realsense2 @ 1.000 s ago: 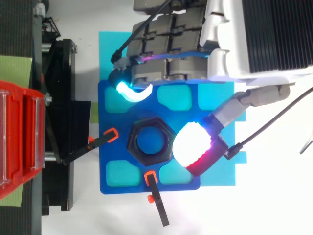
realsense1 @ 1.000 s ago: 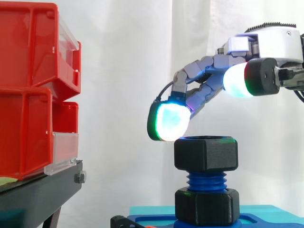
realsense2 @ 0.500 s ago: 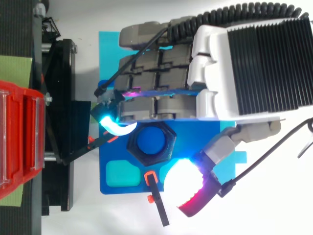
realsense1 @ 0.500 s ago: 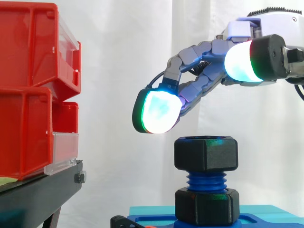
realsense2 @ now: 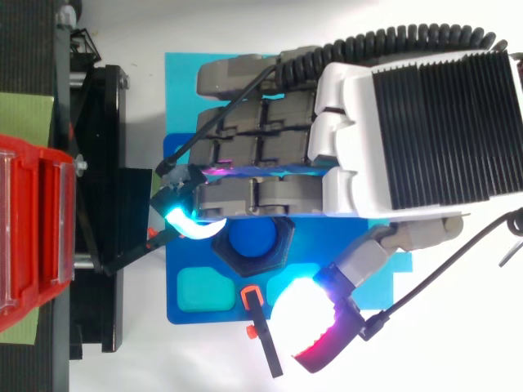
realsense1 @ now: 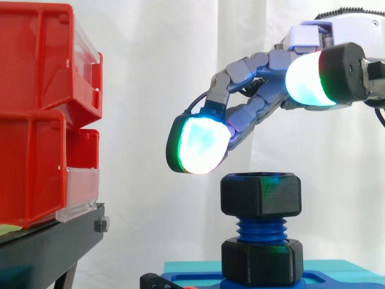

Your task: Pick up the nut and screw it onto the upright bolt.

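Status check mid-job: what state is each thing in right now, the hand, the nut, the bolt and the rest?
hand: open, fingers extended above the nut, holding nothing.
nut: level on the bolt's upper end, ungripped.
bolt: upright, threads bare below the nut.
lower nut: seated at the bolt's foot.
blue base: lying flat, clamps at its edges.
red bins: stacked on the black stand.

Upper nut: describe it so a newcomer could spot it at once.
Right of the red bins stands a blue base with an upright blue bolt. The upper nut is the black hexagon at its top, below the hand; the lower nut sits on the base.
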